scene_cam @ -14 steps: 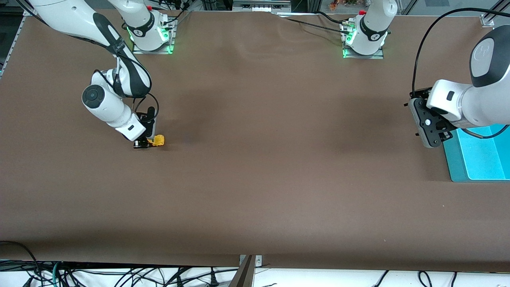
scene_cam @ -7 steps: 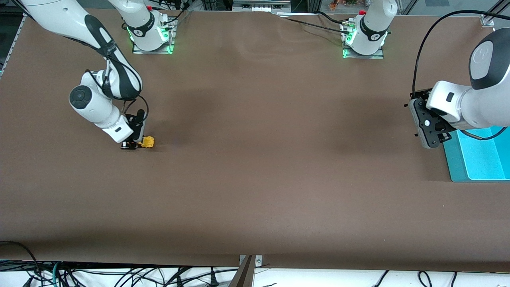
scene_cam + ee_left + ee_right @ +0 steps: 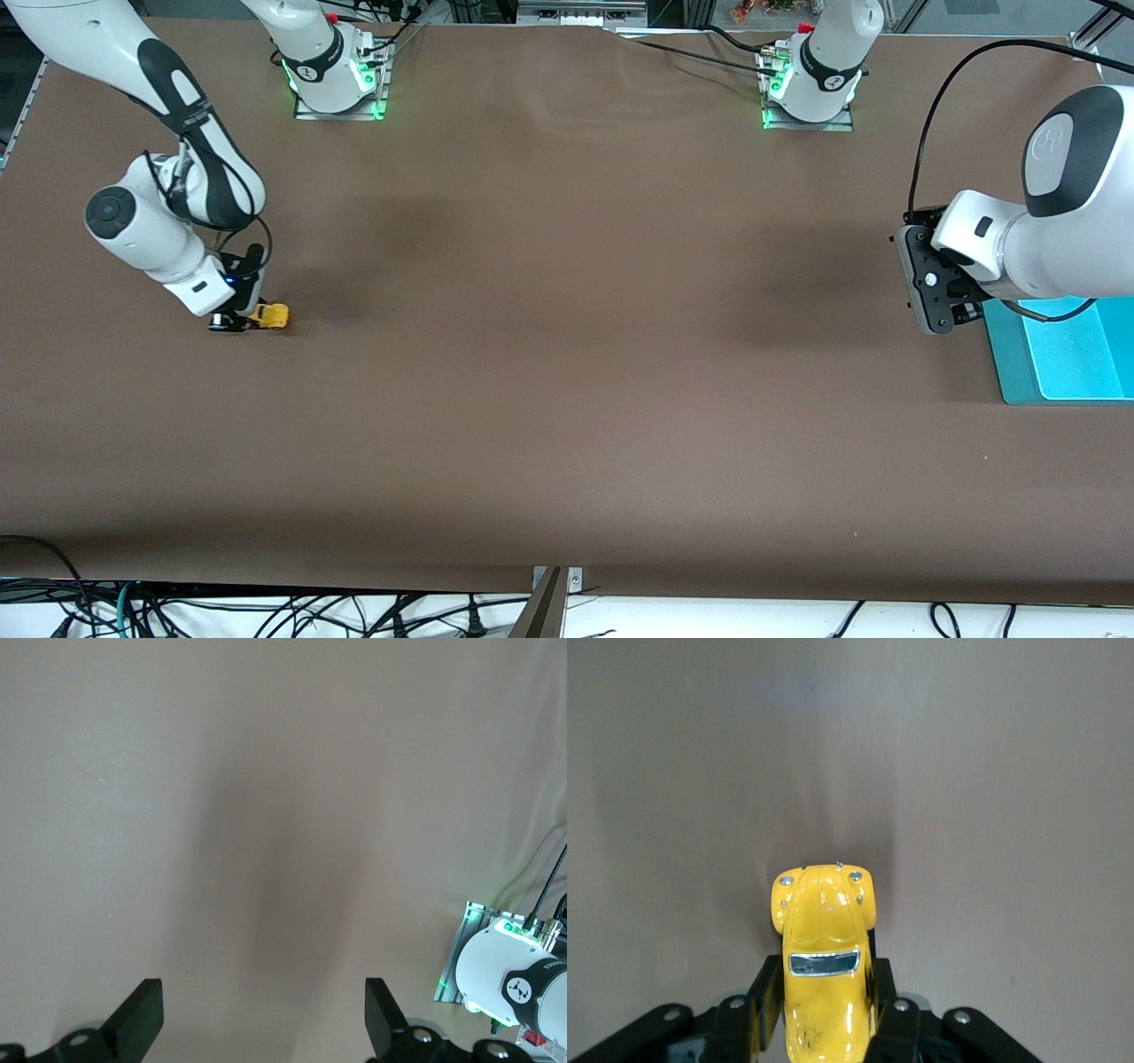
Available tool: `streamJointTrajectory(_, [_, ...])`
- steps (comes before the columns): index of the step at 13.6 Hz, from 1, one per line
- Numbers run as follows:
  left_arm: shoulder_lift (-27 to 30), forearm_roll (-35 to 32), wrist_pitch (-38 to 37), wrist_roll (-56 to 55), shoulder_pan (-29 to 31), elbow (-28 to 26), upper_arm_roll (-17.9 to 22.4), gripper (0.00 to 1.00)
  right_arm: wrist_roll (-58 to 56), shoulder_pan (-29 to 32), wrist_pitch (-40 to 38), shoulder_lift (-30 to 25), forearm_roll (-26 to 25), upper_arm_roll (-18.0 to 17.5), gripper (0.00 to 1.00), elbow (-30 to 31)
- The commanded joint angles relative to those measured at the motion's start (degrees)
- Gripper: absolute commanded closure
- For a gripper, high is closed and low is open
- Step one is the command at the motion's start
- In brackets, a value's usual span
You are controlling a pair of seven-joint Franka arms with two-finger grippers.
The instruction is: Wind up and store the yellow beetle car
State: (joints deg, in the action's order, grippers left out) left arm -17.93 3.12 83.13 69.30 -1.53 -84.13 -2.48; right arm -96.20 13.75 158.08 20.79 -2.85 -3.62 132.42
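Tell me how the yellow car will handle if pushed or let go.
The car, gripped in the right gripper low at the table, is a wheeled toy, so it probably rolls. Its glossy rounded shell may slip. Being tiny, it is likely light.

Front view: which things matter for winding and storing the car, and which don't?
In play:
yellow beetle car, gripped on the table
right gripper, shut on it
teal bin, likely storage

Not in play:
left gripper, open, waiting beside the bin

Right claw (image 3: pixel 237 321) low, fingers clamped, left claw (image 3: pixel 262 1028) raised, spread wide
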Motion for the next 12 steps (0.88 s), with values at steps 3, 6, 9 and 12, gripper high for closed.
streamJointTrajectory(3, [-0.79,-0.31,-0.34,2.6,-0.22,0.72,-0.25,0.0,-8.13,3.04,0.83,2.51,0.13,3.35,0.78,0.21])
streamJointTrajectory(6, [-0.97,-0.22,-0.16,2.6,-0.22,0.72,-0.34,0.0,-7.69,2.95,-2.14,1.8,1.78,2.74,0.64,-0.84])
streamJointTrajectory(9, [-1.06,-0.31,-0.16,2.6,-0.22,0.72,-0.34,0.0,-7.51,2.95,-5.4,1.54,2.33,1.42,0.47,-3.04])
streamJointTrajectory(12, [-0.88,-0.39,2.11,2.6,-0.22,0.55,-0.34,0.0,-7.25,2.95,-9.79,0.93,2.59,-0.15,0.0,-6.19])
